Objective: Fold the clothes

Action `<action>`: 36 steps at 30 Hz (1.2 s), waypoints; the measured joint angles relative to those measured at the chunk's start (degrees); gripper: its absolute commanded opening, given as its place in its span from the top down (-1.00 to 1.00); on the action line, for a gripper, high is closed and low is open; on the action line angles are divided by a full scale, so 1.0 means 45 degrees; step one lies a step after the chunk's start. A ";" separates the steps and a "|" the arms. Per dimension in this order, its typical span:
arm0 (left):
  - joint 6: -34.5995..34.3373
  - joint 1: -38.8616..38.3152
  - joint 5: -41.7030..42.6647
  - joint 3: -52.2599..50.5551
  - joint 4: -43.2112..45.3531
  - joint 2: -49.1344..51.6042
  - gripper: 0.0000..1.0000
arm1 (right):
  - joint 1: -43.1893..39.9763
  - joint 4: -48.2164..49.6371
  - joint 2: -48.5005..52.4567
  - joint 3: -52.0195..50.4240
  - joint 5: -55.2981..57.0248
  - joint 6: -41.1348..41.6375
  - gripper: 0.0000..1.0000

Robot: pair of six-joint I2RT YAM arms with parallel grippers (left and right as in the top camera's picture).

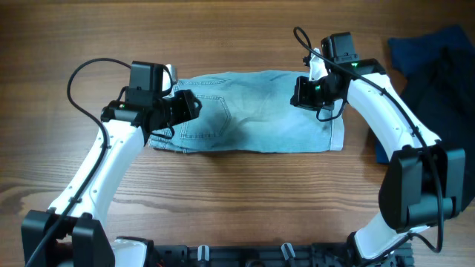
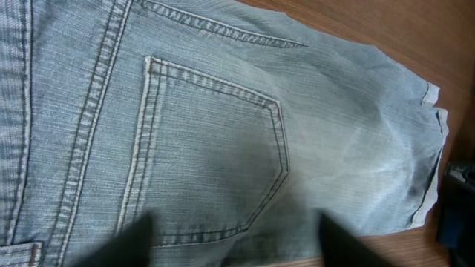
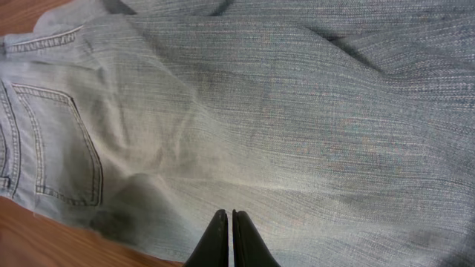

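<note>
Under both tools: brown wood-grain table (image 1: 237,200), carrying everything. Clothes (image 1: 260,119) = light blue faded denim shorts, lying flat on table, spread betw. L tool (image 1: 194,105) and R tool (image 1: 300,93); each tool sits over one end of the denim. Outboard of R tool, past R arm (image 1: 386,119): dark fabric pile (image 1: 438,67), heaped near table edge. Whether it touches the denim, can't tell, arm in the way. L arm (image 1: 104,170) white w/ black joints, black cable (image 1: 78,74) looping behind it.

L tool, wrist view (image 2: 237,248): fingers (image 2: 130,241) dark, blurred, standing well apart. Denim directly below and ahead of them, nothing bunched betw. them. Stitched pocket (image 2: 211,148) just ahead of tool, its point twd tool's right. Leg hem (image 2: 434,141) further off that side, wood showing beyond it.

R tool, wrist view (image 3: 228,233): fingers (image 3: 217,237) pressed together, only a hairline slit betw. them. Tips low over denim; if any cloth is nipped, can't tell. Ahead of tool: soft creases across leg panel. A pocket (image 3: 63,148) off to tool's left.
</note>
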 measured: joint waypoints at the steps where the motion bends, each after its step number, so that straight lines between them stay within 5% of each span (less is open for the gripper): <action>1: 0.0000 0.0000 0.0000 0.0000 0.0029 0.0000 0.92 | 0.0000 0.0000 0.0000 0.0000 0.0019 0.0005 0.91; 14: -0.0219 -0.1452 -0.0583 0.0000 0.1175 0.1166 0.92 | 0.0733 0.0505 0.0058 -0.0083 0.0136 0.0296 0.91; 36: -0.0287 -0.1462 -0.3468 0.0000 0.1263 0.3750 0.92 | 0.0738 0.0573 0.2589 -0.0107 0.1744 0.0583 0.91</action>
